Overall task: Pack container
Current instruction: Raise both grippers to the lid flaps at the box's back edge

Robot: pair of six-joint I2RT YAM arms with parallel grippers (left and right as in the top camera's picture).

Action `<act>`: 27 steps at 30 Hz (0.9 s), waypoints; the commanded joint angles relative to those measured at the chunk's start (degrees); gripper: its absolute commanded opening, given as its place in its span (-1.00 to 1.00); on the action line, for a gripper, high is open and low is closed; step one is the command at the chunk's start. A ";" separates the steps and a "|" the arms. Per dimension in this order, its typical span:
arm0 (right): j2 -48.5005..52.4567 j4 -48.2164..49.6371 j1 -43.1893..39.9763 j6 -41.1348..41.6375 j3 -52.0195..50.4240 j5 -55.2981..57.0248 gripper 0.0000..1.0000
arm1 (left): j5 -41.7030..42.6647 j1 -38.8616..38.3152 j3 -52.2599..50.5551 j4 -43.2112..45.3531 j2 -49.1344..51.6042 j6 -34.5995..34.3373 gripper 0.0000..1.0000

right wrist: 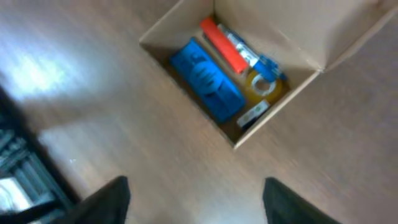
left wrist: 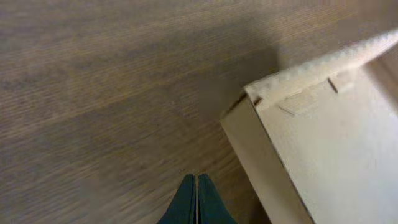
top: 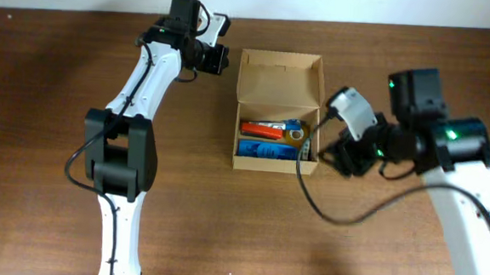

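Note:
The container (top: 281, 80) is a tan cardboard box at the table's middle, its flap lid standing open at the far side. Inside lie a blue pack (top: 267, 150), an orange marker (top: 261, 130) and a tape roll (top: 295, 135); they also show in the right wrist view, the blue pack (right wrist: 207, 79) beside the orange marker (right wrist: 222, 45). My left gripper (top: 218, 57) is shut and empty, just left of the lid's far corner (left wrist: 323, 118). My right gripper (top: 339, 153) is open and empty, just right of the box; its fingers (right wrist: 196, 198) frame bare table.
The brown wooden table (top: 53, 75) runs to a pale wall strip at the far edge. A black cable (top: 326, 211) loops from the right arm over the table in front of the box.

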 commanded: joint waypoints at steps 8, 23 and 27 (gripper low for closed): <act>11.74 23.56 -13.55 15.85 -0.20 0.37 -0.92 | 5.11 0.09 0.17 5.81 4.26 -8.61 -0.96; 43.67 56.22 -15.69 43.17 -0.20 -21.64 -0.92 | 6.49 -0.94 0.17 9.97 5.68 -14.78 -0.96; 47.19 60.26 -12.50 47.23 -0.20 -23.41 -0.92 | 10.80 -0.98 0.17 11.87 9.33 -18.01 -0.96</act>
